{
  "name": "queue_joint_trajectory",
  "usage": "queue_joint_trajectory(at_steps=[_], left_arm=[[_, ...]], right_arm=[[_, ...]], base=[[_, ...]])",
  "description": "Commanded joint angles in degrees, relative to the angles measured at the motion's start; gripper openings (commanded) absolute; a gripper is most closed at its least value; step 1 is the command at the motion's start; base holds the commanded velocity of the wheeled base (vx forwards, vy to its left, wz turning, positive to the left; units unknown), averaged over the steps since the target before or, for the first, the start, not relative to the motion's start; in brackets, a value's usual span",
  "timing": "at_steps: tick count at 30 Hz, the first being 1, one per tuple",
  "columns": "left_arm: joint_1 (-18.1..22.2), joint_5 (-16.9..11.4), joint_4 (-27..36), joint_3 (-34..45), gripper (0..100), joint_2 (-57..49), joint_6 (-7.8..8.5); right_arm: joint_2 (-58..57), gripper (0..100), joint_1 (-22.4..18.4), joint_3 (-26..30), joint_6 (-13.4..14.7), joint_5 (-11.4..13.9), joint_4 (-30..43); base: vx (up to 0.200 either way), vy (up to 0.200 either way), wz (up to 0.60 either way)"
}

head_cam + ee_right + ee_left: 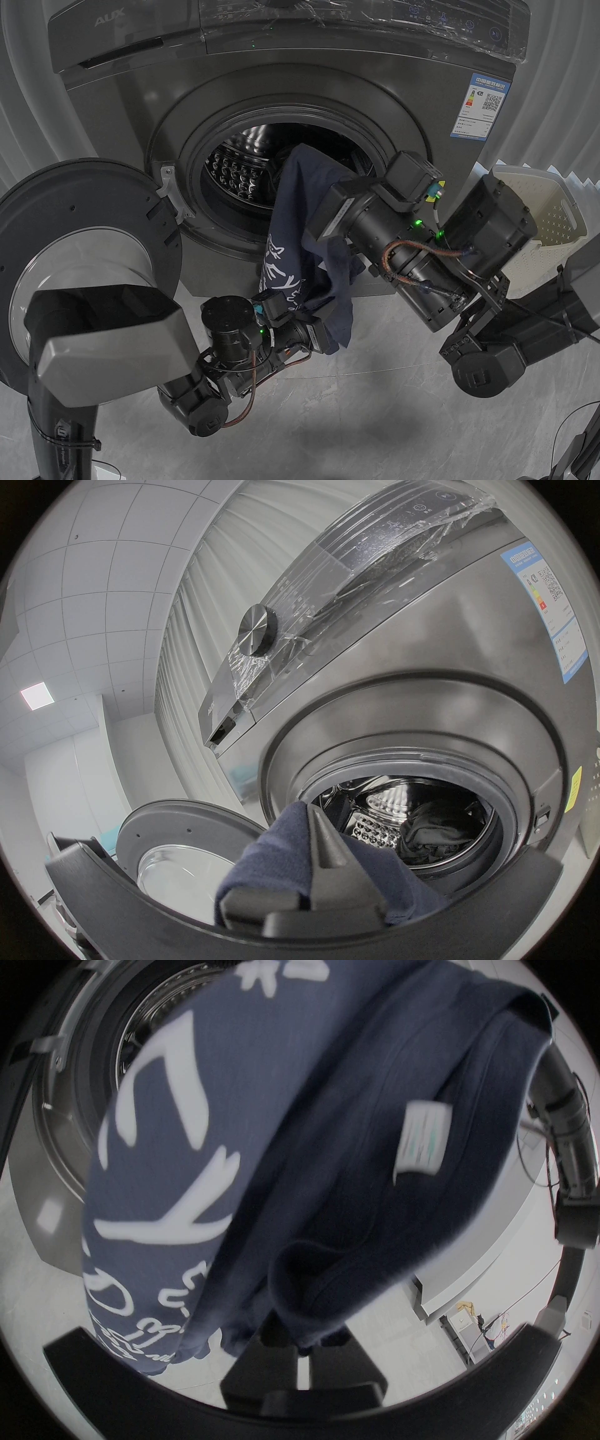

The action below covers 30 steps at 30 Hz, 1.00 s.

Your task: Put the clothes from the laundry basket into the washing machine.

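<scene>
A navy garment with white print hangs from my right gripper in front of the washing machine's round drum opening and drapes down its front. My right gripper is shut on the garment's upper part, right at the opening's rim. Lower down, my left gripper sits at the hanging hem, fingers nearly together with the cloth's bottom edge pinched between them. A dark piece of clothing lies inside the drum. The white laundry basket stands to the machine's right, behind my right arm.
The machine's round door is swung open to the left, close beside my left arm. Grey floor lies bare in front of the machine. A pale curtain hangs behind.
</scene>
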Motion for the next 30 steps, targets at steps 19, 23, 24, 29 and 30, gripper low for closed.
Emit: queue_joint_trajectory(at_steps=[19,23,24,29,30], left_arm=[[3.2,2.1,5.3,36.1,0,-50.4,3.74],[5.5,1.9,10.9,34.0,0,-55.8,3.83],[5.6,1.9,11.7,33.5,0,-56.3,3.83],[6.0,2.1,14.9,29.2,0,-57.7,3.83],[6.0,2.1,15.2,28.5,0,-57.7,3.83]], right_arm=[[-10.8,0,-8.0,19.2,-0.2,0.1,0.8],[-12.8,0,-9.9,22.2,-0.2,0.2,0.8],[-13.1,0,-10.1,22.7,-0.2,0.4,0.7],[-15.7,0,-10.1,25.5,-0.5,0.7,0.8],[-16.0,0,-10.1,25.9,-0.6,0.8,0.8]], base=[[0.000,0.000,0.00],[0.000,0.000,0.00],[0.000,0.000,0.00],[0.000,0.000,0.00],[0.000,0.000,0.00]])
